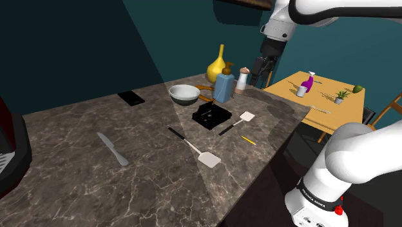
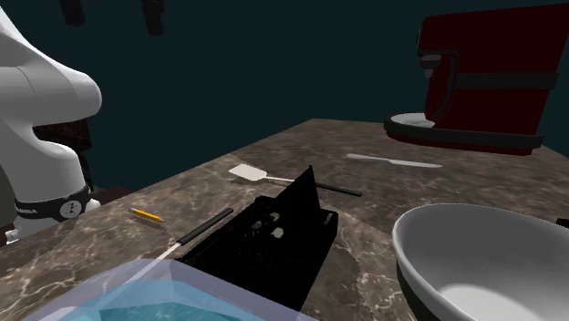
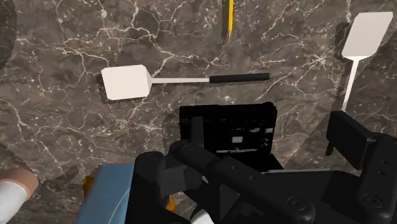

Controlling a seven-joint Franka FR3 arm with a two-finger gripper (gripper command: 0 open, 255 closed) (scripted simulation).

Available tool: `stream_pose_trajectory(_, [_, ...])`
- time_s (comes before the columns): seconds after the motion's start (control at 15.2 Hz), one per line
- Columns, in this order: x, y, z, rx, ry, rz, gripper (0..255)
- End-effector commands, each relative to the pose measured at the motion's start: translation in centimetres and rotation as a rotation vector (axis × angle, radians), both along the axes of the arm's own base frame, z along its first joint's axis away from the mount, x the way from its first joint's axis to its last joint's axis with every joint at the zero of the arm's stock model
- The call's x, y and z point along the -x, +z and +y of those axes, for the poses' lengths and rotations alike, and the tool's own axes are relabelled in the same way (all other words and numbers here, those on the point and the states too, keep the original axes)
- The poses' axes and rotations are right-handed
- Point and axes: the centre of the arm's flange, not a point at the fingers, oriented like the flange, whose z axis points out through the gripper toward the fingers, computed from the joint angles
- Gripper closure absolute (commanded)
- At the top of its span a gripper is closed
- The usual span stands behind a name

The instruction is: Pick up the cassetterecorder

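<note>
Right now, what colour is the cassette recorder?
The cassette recorder is black; wrist view shows it best.

Shoulder view: cassette recorder (image 1: 212,115) mid-frame on surface (image 1: 77,187); bowl (image 1: 184,94) just upper left of it; spatula (image 1: 246,117) beside its right; second spatula (image 1: 205,157) below; knife (image 1: 113,149) well apart, lower left

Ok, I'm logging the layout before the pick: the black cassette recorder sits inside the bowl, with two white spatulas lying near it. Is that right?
Not quite. The cassette recorder is not inside the bowl; it sits on the marble counter beside the bowl, as the shoulder view shows. A white spatula and a second spatula do lie near it.
</note>
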Motion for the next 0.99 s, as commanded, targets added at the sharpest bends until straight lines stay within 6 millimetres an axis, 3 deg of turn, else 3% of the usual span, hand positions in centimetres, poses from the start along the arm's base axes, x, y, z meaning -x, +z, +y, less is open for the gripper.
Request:
stream_pose_trajectory(0.0, [0.0, 0.0, 0.0, 0.000, 0.000, 0.000, 0])
stream_pose_trajectory(0.46, [-5.3, -5.1, 5.1, -0.037, -0.273, -0.010, 0])
stream_pose_trajectory(0.92, [-11.8, -10.0, 8.8, -0.074, -0.546, -0.020, 0])
